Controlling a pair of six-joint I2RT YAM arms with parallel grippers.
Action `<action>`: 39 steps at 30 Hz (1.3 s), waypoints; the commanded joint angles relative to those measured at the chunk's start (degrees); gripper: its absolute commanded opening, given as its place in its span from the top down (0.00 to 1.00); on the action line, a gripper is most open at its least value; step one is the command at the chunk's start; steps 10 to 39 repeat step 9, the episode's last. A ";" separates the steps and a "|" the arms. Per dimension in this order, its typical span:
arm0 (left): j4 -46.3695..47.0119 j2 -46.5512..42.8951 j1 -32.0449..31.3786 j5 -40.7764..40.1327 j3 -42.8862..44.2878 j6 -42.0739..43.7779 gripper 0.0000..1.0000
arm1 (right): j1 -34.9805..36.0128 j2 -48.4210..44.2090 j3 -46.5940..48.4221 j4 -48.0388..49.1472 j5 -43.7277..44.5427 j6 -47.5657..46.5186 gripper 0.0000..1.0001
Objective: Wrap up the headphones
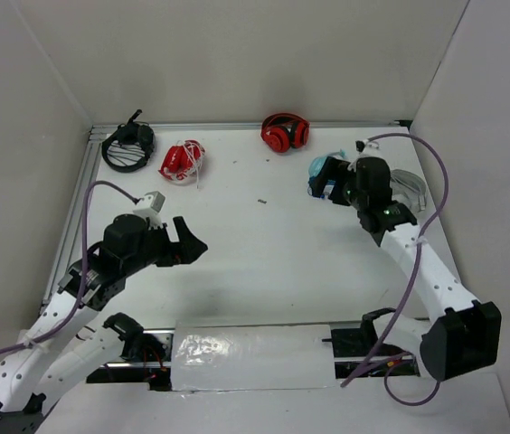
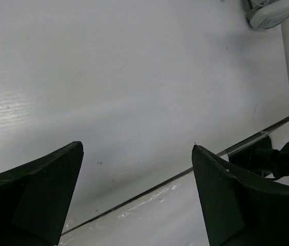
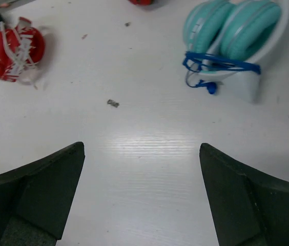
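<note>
The large light-grey headphones (image 1: 410,188) lie at the table's right edge, mostly hidden behind my right arm; one grey earcup also shows at the top right of the left wrist view (image 2: 270,11). My right gripper (image 1: 325,188) is open and empty, hovering just left of them beside the small light-blue headphones (image 1: 318,166). In the right wrist view (image 3: 142,147) its jaws stand wide over bare table. My left gripper (image 1: 192,244) is open and empty above the left-middle of the table, far from the grey headphones; its jaws are wide apart in the left wrist view (image 2: 137,148).
The light-blue headphones with a blue cable (image 3: 236,31) lie ahead of the right gripper. Red headphones (image 1: 284,133) sit at the back, a red pair wrapped in white cable (image 1: 181,160) and a black pair (image 1: 128,146) at back left. A small scrap (image 1: 261,202) lies mid-table.
</note>
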 commanded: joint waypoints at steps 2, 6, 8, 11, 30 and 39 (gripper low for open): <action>-1.82 0.46 -2.75 -3.07 0.99 -4.79 0.01 | 5.14 -6.31 -5.01 10.44 2.57 1.41 0.00; -4.37 2.13 -4.25 -7.02 2.48 -6.37 0.01 | 8.57 -7.37 -5.98 10.81 5.46 0.80 0.00; -5.34 2.66 -4.78 -7.37 3.10 -7.07 0.01 | 10.67 -6.41 -4.41 8.53 8.10 0.62 0.00; -5.52 2.48 -4.95 -7.38 3.28 -7.16 0.01 | 11.38 -6.06 -4.14 8.26 10.29 0.53 0.00; -5.52 2.48 -4.95 -7.38 3.28 -7.16 0.01 | 11.38 -6.06 -4.14 8.26 10.29 0.53 0.00; -5.52 2.48 -4.95 -7.38 3.28 -7.16 0.01 | 11.38 -6.06 -4.14 8.26 10.29 0.53 0.00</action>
